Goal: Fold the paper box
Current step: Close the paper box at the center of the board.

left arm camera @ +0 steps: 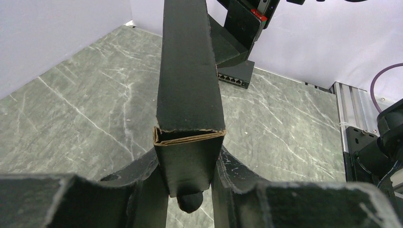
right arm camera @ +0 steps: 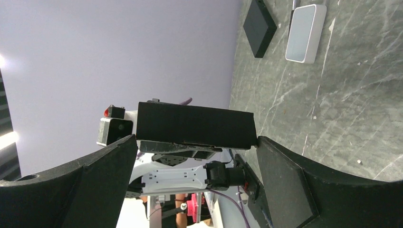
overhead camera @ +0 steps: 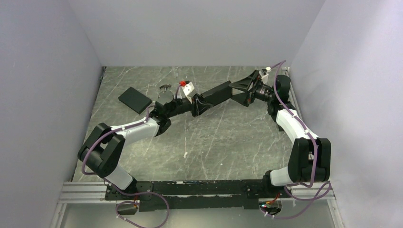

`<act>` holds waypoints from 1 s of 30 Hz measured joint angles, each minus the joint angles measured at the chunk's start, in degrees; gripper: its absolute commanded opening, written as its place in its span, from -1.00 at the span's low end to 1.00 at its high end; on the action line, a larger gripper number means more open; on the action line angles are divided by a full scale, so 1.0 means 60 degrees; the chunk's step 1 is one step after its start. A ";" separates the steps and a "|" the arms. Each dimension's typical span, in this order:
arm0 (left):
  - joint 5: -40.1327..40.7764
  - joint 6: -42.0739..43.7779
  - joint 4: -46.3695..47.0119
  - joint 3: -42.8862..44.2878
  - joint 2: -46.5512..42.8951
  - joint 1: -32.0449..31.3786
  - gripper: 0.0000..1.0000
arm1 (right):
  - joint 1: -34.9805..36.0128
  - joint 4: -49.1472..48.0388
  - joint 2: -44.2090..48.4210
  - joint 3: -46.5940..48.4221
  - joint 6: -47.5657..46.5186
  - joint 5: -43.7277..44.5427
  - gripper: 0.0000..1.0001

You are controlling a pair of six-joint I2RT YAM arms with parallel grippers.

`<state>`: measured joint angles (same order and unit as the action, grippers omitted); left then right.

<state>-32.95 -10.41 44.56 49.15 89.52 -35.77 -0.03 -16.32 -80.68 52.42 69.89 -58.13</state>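
Grey marbled table fills the space between pale lilac walls, with the two arms reaching in from the near edge. The paper box is near the middle of the far half, folded into a long, narrow black shape that runs from left to right and is held clear of the surface.

The left gripper is clamped on the box's left end. In the left wrist view its fingers press both sides of the cardboard, and the raw brown edge of the folded layers shows just beyond them.

The right gripper is at the box's right end with its jaws spread wide. From the right wrist the fingers stand either side of the box, and I cannot tell whether they touch it.

A plain black slab lies flat at the far left. A small silver-grey case sits just beside it.
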 measured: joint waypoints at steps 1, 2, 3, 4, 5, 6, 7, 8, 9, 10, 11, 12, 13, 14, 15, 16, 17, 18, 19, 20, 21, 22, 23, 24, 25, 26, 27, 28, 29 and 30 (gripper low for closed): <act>0.0015 0.0000 0.0000 -0.0004 0.0000 0.0000 -0.84 | 0.0000 -0.0004 0.0000 0.0000 0.0000 0.0000 0.99; 0.0022 -0.0007 0.0007 -0.0007 0.0000 0.0000 -0.84 | 0.0000 -0.0007 0.0000 0.0000 0.0000 0.0000 0.99; 0.0036 -0.0044 0.0025 -0.0018 0.0000 0.0007 -0.84 | 0.0000 -0.0007 0.0000 0.0000 0.0004 0.0000 0.99; 0.0044 -0.0095 0.0051 -0.0036 0.0000 0.0022 -0.85 | 0.0000 -0.0007 0.0000 0.0000 0.0004 -0.0004 0.99; 0.0040 -0.0193 0.0106 -0.0066 0.0000 0.0044 -0.85 | 0.0000 -0.0007 0.0000 0.0000 0.0004 -0.0007 0.99; 0.0036 -0.0280 0.0142 -0.0087 0.0000 0.0080 -0.86 | 0.0000 -0.0007 0.0000 0.0000 0.0000 -0.0007 0.99; 0.0022 -0.0437 0.0211 -0.0117 0.0000 0.0135 -0.85 | 0.0000 -0.0007 0.0000 0.0000 -0.0004 -0.0004 0.99; -0.0011 -0.0576 0.0284 -0.0153 0.0000 0.0208 -0.86 | 0.0000 -0.0007 0.0000 0.0000 -0.0033 -0.0007 0.99; -0.0033 -0.0729 0.0342 -0.0186 0.0000 0.0295 -0.86 | 0.0000 -0.0007 0.0000 0.0000 -0.0062 -0.0015 0.99; -0.0047 -0.0976 0.0430 -0.0229 0.0000 0.0426 -0.87 | 0.0000 -0.0007 0.0000 0.0000 -0.0117 -0.0040 0.99; -0.0073 -0.1173 0.0474 -0.0259 0.0000 0.0539 -0.87 | 0.0000 -0.0007 0.0000 0.0000 -0.0138 -0.0066 0.99; -0.0109 -0.1381 0.0528 -0.0277 0.0000 0.0667 -0.87 | 0.0000 -0.0011 0.0000 0.0000 -0.0157 -0.0098 0.99; -0.0146 -0.1555 0.0572 -0.0280 0.0000 0.0761 -0.87 | 0.0000 -0.0022 0.0000 0.0000 -0.0160 -0.0120 0.99; -0.0182 -0.1752 0.0652 -0.0288 0.0004 0.0874 -0.88 | 0.0000 -0.0047 0.0000 0.0000 -0.0178 -0.0157 0.99; -0.0226 -0.1956 0.0729 -0.0295 0.0000 0.0973 -0.88 | 0.0000 -0.0073 0.0000 0.0000 -0.0200 -0.0171 0.99; -0.0288 -0.2131 0.0794 -0.0299 0.0004 0.1045 -0.88 | 0.0000 -0.0076 0.0004 0.0000 -0.0229 -0.0193 0.99; -0.0331 -0.2291 0.0860 -0.0299 0.0004 0.1096 -0.89 | 0.0000 -0.0073 0.0004 0.0000 -0.0273 -0.0204 0.99; -0.0393 -0.2499 0.0907 -0.0299 0.0007 0.1140 -0.89 | 0.0000 -0.0069 0.0004 0.0000 -0.0372 -0.0240 0.99; -0.0466 -0.2688 0.0947 -0.0299 0.0007 0.1184 -0.89 | 0.0000 -0.0047 0.0004 0.0004 -0.0503 -0.0270 0.99; -0.0568 -0.2929 0.0987 -0.0299 0.0018 0.1253 -0.90 | 0.0000 0.0069 0.0011 0.0044 -0.0787 -0.0335 0.99; -0.0703 -0.3202 0.1042 -0.0299 0.0040 0.1326 -0.90 | 0.0000 0.0364 0.0018 0.0175 -0.1290 -0.0386 0.99; -0.0816 -0.3417 0.1093 -0.0299 0.0062 0.1388 -0.90 | 0.0000 0.0645 0.0026 0.0321 -0.1767 -0.0397 0.99; -0.0911 -0.3599 0.1122 -0.0299 0.0084 0.1453 -0.91 | 0.0000 0.1133 0.0044 0.0583 -0.2565 -0.0390 0.99; -0.1038 -0.3832 0.1180 -0.0299 0.0117 0.1541 -0.91 | 0.0004 0.1548 0.0069 0.0816 -0.3289 -0.0368 0.99; -0.1177 -0.4091 0.1228 -0.0299 0.0149 0.1632 -0.91 | 0.0062 0.2248 0.0153 0.1209 -0.4513 -0.0310 0.99; -0.1337 -0.4331 0.1275 -0.0299 0.0193 0.1716 -0.91 | 0.0080 0.2667 0.0226 0.1461 -0.5417 -0.0277 0.99; -0.1475 -0.4535 0.1297 -0.0299 0.0229 0.1778 -0.91 | 0.0113 0.3195 0.0346 0.1770 -0.6597 -0.0233 0.99; -0.1628 -0.4776 0.1322 -0.0295 0.0277 0.1858 -0.91 | 0.0146 0.3723 0.0477 0.2040 -0.7839 -0.0226 0.99; -0.1821 -0.5096 0.1384 -0.0284 0.0350 0.1949 -0.92 | 0.0168 0.4299 0.0608 0.2299 -0.9318 -0.0262 0.99; -0.1993 -0.5348 0.1413 -0.0255 0.0423 0.2007 -0.92 | 0.0182 0.5136 0.0776 0.2590 -1.1333 -0.0357 0.99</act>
<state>-44.91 -42.50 53.04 47.62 92.05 -23.73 1.06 14.50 -76.03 67.96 1.89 -60.27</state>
